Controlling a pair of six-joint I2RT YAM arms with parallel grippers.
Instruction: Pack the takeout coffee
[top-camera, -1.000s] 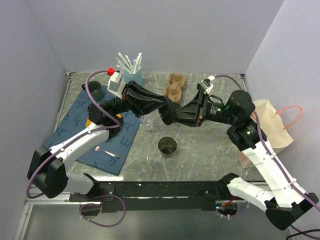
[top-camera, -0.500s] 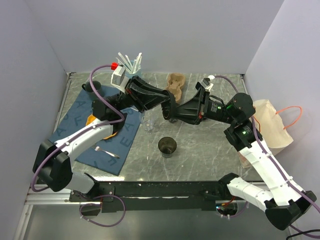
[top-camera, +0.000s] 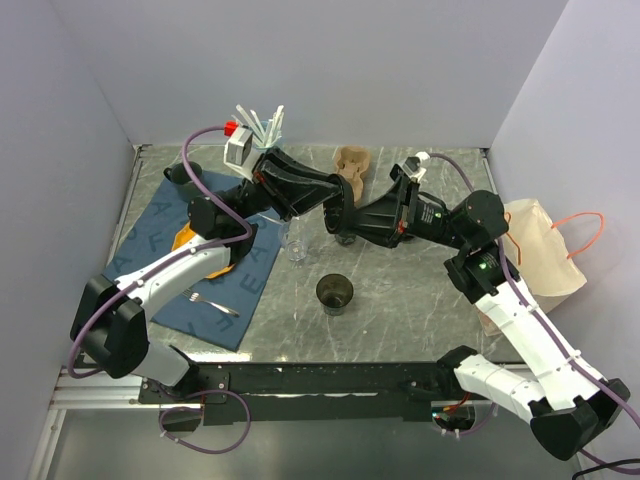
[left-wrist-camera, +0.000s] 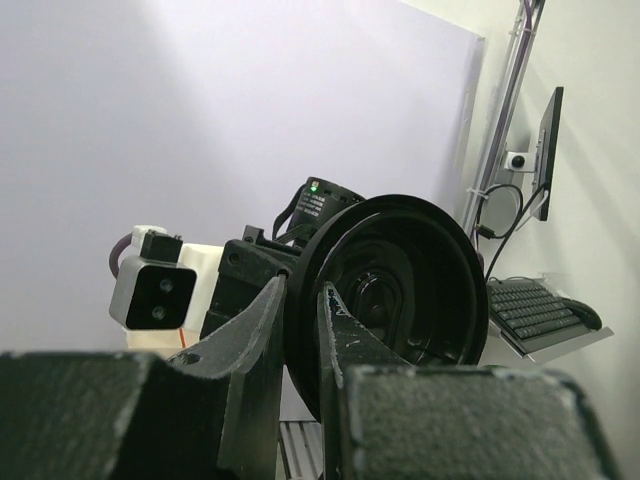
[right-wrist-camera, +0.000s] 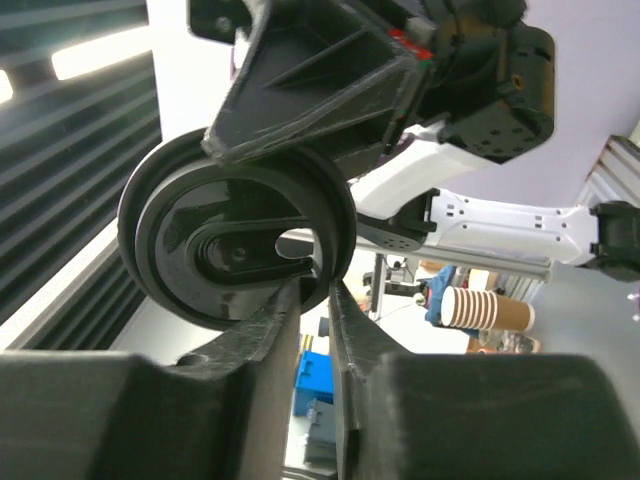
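**Operator:** Lid (top-camera: 337, 222) hangs in mid-air at centre frame in the top view, between both arms. The takeout cup (top-camera: 335, 292) stands on the table (top-camera: 420, 300) just below it in the frame, uncovered as far as I can tell, with the clear glass (top-camera: 296, 248) up and to its left.

**Monitor:** Left wrist?

**Operator:** I see my left gripper (left-wrist-camera: 302, 292) clamped on the lid's rim, lower centre.

**Monitor:** Right wrist?

**Operator:** My right gripper (right-wrist-camera: 315, 295) pinches another part of the rim, fingers nearly together. My worry is two thin edge grips: if one arm pulls before the other releases, I judge the lid could twist out and drop.
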